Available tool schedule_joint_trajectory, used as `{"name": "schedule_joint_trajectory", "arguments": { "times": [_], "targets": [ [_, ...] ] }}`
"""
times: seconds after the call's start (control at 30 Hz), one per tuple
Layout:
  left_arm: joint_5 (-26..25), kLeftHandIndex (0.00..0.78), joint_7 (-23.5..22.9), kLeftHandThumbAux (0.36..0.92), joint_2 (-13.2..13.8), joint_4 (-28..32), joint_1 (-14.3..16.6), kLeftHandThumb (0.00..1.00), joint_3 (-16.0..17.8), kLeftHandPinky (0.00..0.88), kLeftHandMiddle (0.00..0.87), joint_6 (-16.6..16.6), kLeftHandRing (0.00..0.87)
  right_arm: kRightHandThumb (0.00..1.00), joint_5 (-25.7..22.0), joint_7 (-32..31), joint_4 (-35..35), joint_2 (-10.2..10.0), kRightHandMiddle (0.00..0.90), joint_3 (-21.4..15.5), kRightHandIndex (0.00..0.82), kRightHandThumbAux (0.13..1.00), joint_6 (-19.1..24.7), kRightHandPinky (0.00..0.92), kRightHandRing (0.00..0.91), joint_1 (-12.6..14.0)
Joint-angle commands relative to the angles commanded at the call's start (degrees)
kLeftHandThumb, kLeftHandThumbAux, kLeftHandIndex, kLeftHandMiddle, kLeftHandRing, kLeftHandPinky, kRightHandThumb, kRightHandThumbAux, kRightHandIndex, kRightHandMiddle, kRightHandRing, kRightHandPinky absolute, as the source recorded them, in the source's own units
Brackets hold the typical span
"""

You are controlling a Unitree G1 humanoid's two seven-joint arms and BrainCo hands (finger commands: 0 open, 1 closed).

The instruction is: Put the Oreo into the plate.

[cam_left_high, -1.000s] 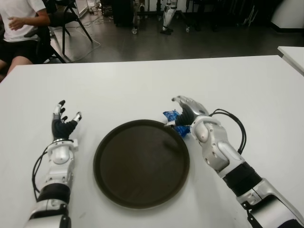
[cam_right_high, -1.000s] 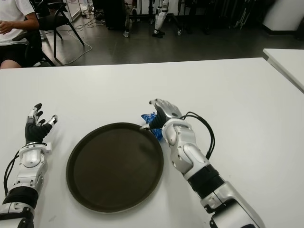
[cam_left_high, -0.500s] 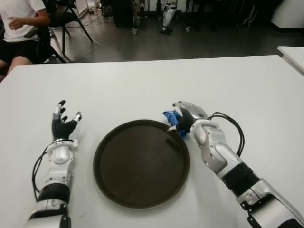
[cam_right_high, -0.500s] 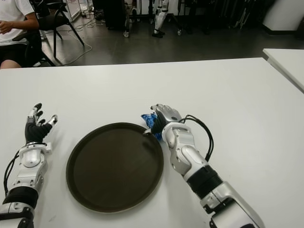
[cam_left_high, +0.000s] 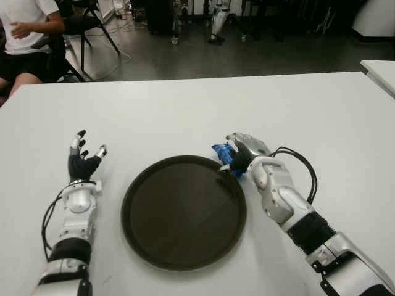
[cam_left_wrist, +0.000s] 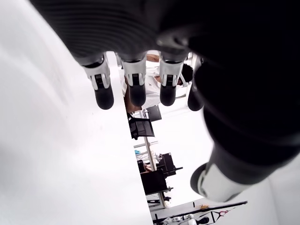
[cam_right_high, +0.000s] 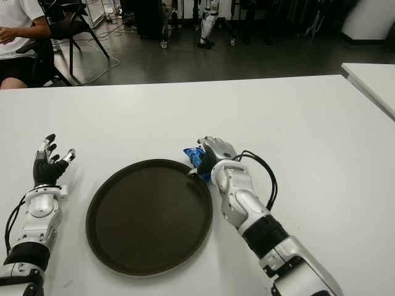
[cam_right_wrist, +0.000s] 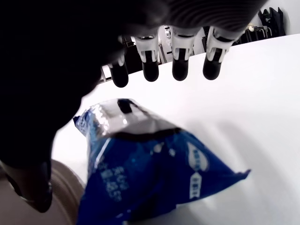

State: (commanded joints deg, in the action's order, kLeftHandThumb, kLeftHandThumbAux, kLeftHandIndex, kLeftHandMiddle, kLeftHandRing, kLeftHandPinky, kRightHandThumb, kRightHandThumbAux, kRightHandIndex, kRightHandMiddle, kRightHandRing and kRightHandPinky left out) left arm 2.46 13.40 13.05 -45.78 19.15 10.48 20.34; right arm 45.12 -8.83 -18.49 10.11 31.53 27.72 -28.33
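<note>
The right hand (cam_right_high: 213, 154) is arching over the blue Oreo packet (cam_right_high: 195, 158), its fingers curling down across the packet, which is lying on the white counter (cam_right_high: 296, 123) just outside the plate's rim. From the eyes the hand is covering most of the packet, leaving only a blue corner showing on its plate side; the right wrist view is giving what they hide, the packet (cam_right_wrist: 150, 168) sitting under the palm with the four fingertips (cam_right_wrist: 180, 65) hanging above and beyond it, apart from the wrapper there, so a closed grasp is not showing, and whether the thumb is touching it cannot be told. That same view is catching a sliver of the plate's rim (cam_right_wrist: 65, 192) right beside the packet. The dark round plate (cam_left_high: 185, 213) is lying just inside of the hand, toward the robot's left, holding nothing, its far right edge nearly meeting the packet. Beyond and to the outer side of the right hand the counter is running bare to its edges. The left hand (cam_left_high: 82, 160) is showing well apart on the far side of the plate, fingers spread and holding nothing, as its wrist view is confirming with straight fingers (cam_left_wrist: 136, 89) over white counter.
</note>
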Motion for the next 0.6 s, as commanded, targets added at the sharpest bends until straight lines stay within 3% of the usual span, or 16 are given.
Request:
{"name": "schedule_joint_trajectory", "arguments": {
  "times": [0.6],
  "targets": [
    [-0.44, 0.023, 0.27, 0.773, -0.28, -0.25, 0.17, 0.0, 0.45, 0.0, 0.027, -0.24, 0.004, 0.0, -0.21, 0.65, -2.81, -0.51, 0.0, -0.78, 0.0, 0.634, 1.7, 0.01, 0.0, -0.73]
  ]
}}
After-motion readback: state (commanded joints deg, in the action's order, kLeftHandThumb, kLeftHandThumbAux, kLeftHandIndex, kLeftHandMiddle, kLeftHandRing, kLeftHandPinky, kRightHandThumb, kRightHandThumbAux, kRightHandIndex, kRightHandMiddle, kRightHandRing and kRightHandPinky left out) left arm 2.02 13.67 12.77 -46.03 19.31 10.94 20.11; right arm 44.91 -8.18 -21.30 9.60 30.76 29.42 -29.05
